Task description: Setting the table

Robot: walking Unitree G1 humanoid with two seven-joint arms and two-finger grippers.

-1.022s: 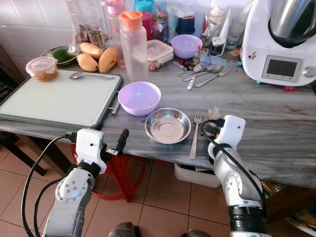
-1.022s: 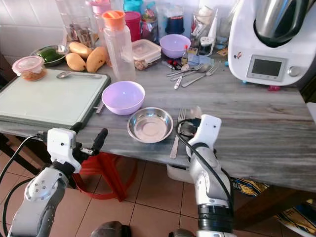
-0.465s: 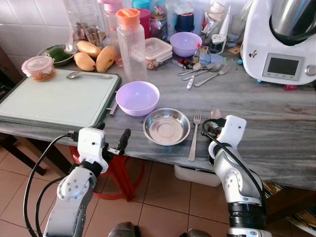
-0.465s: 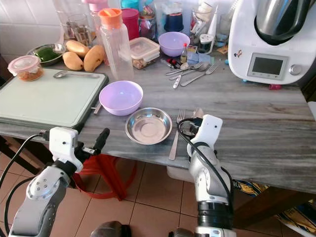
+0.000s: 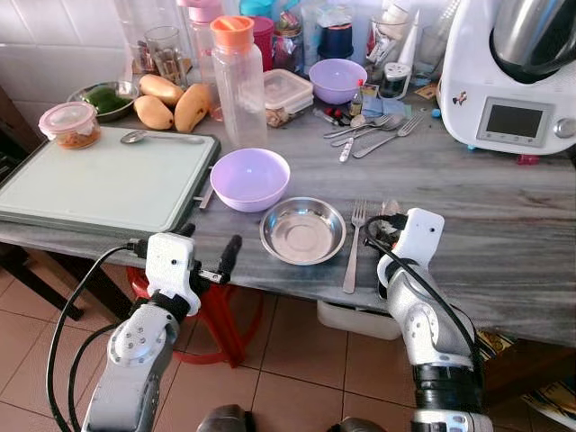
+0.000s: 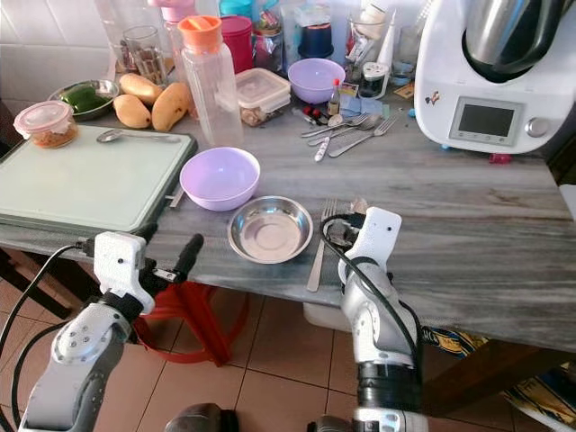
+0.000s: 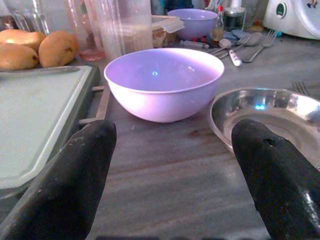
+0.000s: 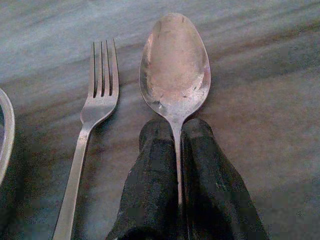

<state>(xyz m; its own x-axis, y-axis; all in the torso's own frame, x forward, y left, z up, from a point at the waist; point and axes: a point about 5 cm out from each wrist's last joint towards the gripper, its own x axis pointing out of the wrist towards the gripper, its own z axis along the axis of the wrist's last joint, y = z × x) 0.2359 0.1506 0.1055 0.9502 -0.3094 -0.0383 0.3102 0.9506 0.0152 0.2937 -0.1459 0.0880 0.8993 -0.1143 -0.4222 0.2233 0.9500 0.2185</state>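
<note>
Spoon [image 8: 175, 75] lies on grey wood-grain tabletop [image 5: 504, 216], bowl pointing far, handle clamped between the two black fingers [image 8: 155, 190] of right tool [image 8: 176, 145]; fingers pressed together on the handle with the metal showing as a thin line between them; right tool sits at the near edge of the tabletop, right of centre, under its white wrist housing [image 5: 421, 236]; fork [image 5: 354, 243] lies just left of spoon, parallel, tines far, not touching it; steel bowl [image 5: 303, 230] stands left of fork, upright, close beside it; lilac bowl [image 5: 249, 178] stands far-left of steel bowl, rims near each other, contact not resolvable.

Left tool [image 7: 172, 165] hovers at near tabletop edge, left of steel bowl, fingers spread wide apart, gripping nothing, aimed toward lilac bowl; pale green cutting board [image 5: 99, 180] lies left of lilac bowl; a second spoon [image 5: 160, 137] rests on its far edge.

Far side: clear bottle with orange cap [image 5: 239, 76] beyond lilac bowl; mangoes [image 5: 175, 103] left of bottle; small lidded tub [image 5: 70, 124] at far-left corner of board; second lilac bowl [image 5: 337, 81] well back; loose cutlery [image 5: 373, 130] near it; white kitchen machine [image 5: 517, 76] at far right.
</note>
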